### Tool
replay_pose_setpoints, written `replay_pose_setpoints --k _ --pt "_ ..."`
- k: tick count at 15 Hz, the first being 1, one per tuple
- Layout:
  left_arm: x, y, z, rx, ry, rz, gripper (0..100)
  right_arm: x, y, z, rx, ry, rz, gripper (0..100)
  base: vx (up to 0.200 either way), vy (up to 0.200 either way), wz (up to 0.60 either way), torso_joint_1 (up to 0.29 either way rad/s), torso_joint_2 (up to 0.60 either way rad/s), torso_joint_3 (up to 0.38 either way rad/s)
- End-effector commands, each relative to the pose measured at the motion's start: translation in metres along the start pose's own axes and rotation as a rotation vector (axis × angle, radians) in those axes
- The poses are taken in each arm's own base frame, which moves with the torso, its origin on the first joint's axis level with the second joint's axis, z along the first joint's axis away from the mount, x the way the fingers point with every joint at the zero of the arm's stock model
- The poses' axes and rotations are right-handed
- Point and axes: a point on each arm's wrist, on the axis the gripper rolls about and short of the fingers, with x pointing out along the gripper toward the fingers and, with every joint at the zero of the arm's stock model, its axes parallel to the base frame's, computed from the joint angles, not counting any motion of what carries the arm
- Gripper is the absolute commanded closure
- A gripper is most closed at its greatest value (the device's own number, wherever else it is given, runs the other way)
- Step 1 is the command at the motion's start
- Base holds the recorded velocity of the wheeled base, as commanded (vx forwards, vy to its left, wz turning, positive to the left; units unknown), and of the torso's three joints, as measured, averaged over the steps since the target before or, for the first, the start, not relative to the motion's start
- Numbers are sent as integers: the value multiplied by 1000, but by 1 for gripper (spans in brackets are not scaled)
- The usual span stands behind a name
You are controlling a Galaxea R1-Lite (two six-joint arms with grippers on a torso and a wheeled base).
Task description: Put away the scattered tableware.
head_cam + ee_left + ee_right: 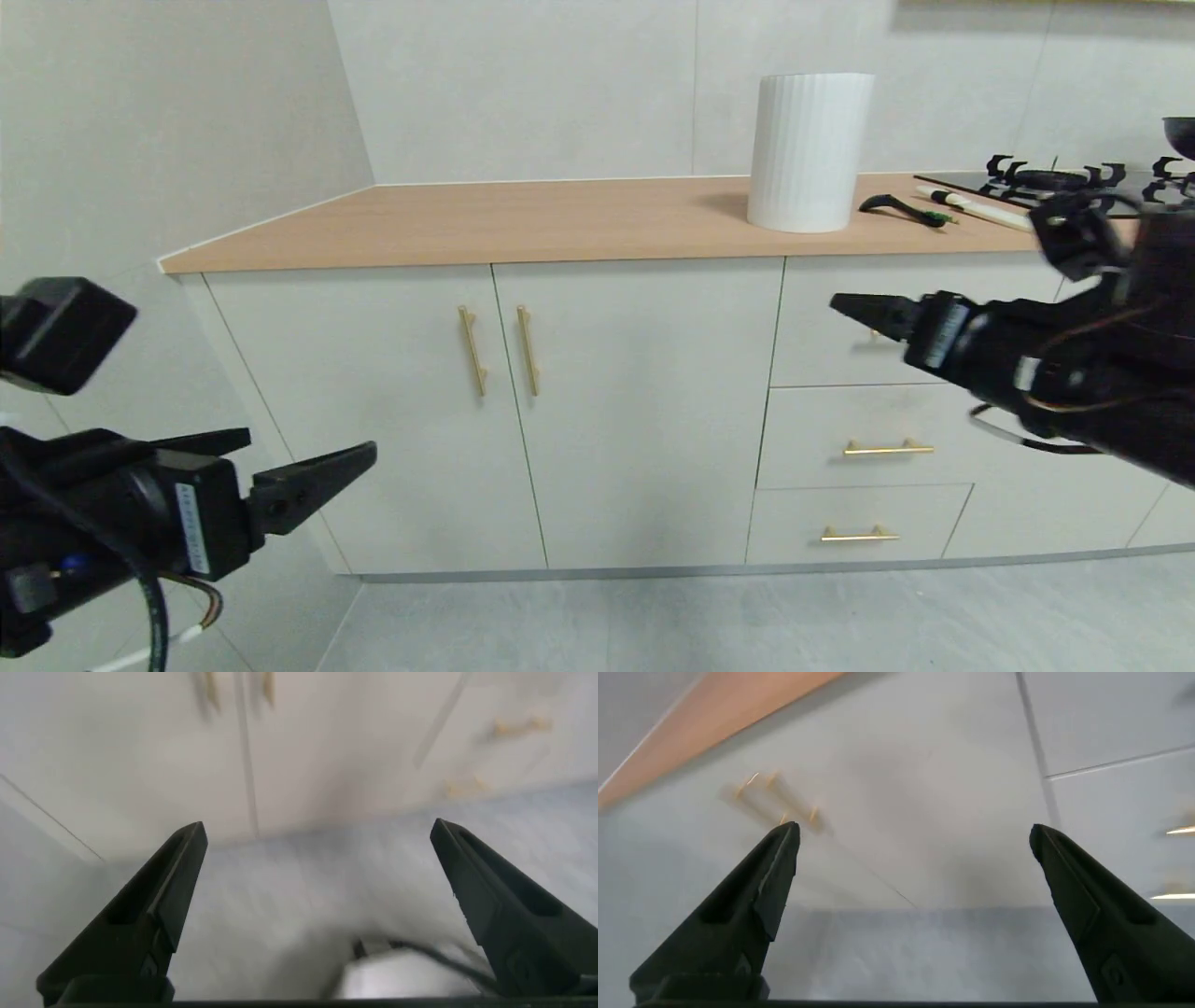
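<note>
On the wooden countertop (523, 224) stands a tall white ribbed holder (810, 154). Just right of it lie a small black spoon (898, 207) and a pale long utensil (976, 208) with a dark band. My left gripper (311, 441) hangs low at the left, in front of the cabinet doors, open with nothing between its fingers (168, 891). My right gripper (868, 313) is held at the right in front of the top drawer, below the counter's edge. In the right wrist view it stands open (915, 833) and empty, facing the cabinet fronts.
A gas hob (1055, 177) with black pan supports occupies the counter's right end. Below are two cabinet doors with gold handles (499, 350) and stacked drawers (887, 448). A tiled wall closes off the left side. Grey floor lies in front.
</note>
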Motion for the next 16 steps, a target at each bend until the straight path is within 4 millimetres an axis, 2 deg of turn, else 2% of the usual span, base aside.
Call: replay_pose_setpoints --k 1,2,4,6,7,8,11,13,14,16 --pt "-30 9 1 1 -105 9 0 -141 -22 8 -170 -237 84 0 0 0 0 0 0 0" --pt "-43 14 -7 14 -137 37 0 -169 -31 4 -210 -254 59 0 0 0 0 0 0 0" --pt "-65 25 -27 85 -185 125 0 -210 -46 -9 -257 -237 -15 0 0 0 0 0 0 0" --pt "-93 37 -53 108 -265 186 0 -246 -56 -27 -258 -275 -129 0 0 0 0 0 0 0" --pt "-99 39 -59 106 -284 190 0 -254 -57 -31 -257 -288 -141 0 0 0 0 0 0 0" --pt "-111 43 -78 97 -318 205 0 -274 -61 -45 -269 -319 -179 0 0 0 0 0 0 0" --pt "-123 49 -131 117 -336 302 0 -286 -69 -82 -277 -312 -313 0 0 0 0 0 0 0" --pt "-127 49 -142 108 -372 340 0 -286 -71 -91 -279 -324 -338 0 0 0 0 0 0 0" --pt "-131 49 -150 89 -418 352 0 -288 -74 -107 -288 -364 -377 0 0 0 0 0 0 0" --pt "-125 49 -157 13 -408 393 0 -275 -89 -124 -294 -295 -460 0 0 0 0 0 0 0"
